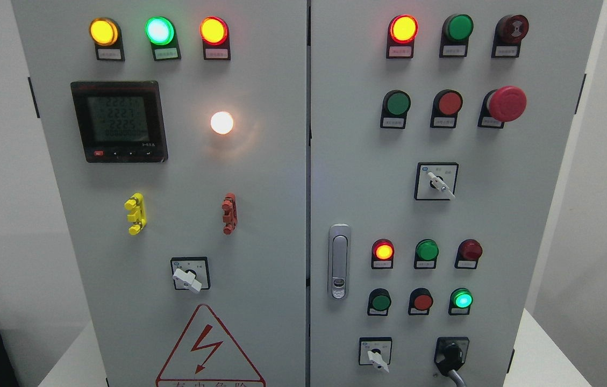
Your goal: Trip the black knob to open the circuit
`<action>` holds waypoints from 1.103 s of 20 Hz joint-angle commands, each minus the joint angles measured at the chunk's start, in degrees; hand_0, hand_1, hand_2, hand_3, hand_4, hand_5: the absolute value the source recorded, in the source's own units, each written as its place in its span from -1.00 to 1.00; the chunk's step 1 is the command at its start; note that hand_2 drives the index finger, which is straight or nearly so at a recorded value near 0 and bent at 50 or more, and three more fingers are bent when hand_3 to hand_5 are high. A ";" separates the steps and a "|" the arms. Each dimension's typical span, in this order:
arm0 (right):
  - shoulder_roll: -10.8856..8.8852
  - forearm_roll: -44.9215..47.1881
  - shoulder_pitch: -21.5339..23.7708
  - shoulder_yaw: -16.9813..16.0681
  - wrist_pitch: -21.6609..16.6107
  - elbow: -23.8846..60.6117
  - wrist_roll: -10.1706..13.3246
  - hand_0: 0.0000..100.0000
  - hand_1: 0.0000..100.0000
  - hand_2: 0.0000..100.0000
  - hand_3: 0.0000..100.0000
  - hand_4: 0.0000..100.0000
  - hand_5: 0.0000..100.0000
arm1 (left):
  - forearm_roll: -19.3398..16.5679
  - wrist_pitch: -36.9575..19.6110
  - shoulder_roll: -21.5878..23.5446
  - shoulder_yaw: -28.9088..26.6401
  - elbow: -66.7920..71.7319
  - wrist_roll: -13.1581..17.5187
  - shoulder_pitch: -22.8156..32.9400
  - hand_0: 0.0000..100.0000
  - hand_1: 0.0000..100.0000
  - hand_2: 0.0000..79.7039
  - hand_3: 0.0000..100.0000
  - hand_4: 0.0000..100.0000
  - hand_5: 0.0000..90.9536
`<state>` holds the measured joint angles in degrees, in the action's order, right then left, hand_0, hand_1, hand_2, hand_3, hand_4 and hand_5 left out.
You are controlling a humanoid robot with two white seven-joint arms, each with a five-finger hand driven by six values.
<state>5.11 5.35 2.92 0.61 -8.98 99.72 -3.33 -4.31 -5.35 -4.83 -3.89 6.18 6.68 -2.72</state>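
1. Lower right of the frame: black knob sits on the right door of the cabinet, handle pointing down and slightly left, a grey cable hanging beneath it. Can't read its position labels, so can't tell whether it's tripped.
2. Hands: neither robot hand is in view, so finger state can't be told. Nothing touches the knob. My read: task not started, reach and turn both left to do.
3. Count, left door: three lit lamps along the top (yellow, green, red), one meter, one white lamp, one yellow clip, one red clip, one white-handled switch, one warning triangle.
4. Count, right door: twelve round lamps or buttons in four rows of three, including one red mushroom stop button; two white-handled switches; one black knob; one door latch.
5. Lit on the right door: top-left red, mid-lower red, bottom-row green.
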 commanded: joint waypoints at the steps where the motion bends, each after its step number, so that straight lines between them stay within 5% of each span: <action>1: -0.02 0.01 -0.02 0.53 -0.07 0.03 0.34 -1.00 -0.90 -0.83 1.00 1.00 0.98 | 0.00 -0.19 0.00 0.02 -1.43 0.00 0.00 -0.76 -0.22 -1.00 -1.00 -1.00 -1.00; 22: -0.10 0.01 0.24 0.44 0.02 -0.06 0.34 -1.00 -0.90 -0.83 1.00 1.00 0.98 | 0.00 -0.19 0.00 0.02 -1.43 0.00 0.00 -0.76 -0.22 -1.00 -1.00 -1.00 -1.00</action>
<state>5.07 5.36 3.15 0.10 -9.15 99.76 -2.92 -4.31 -5.50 -4.83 -3.88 6.18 6.68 -2.72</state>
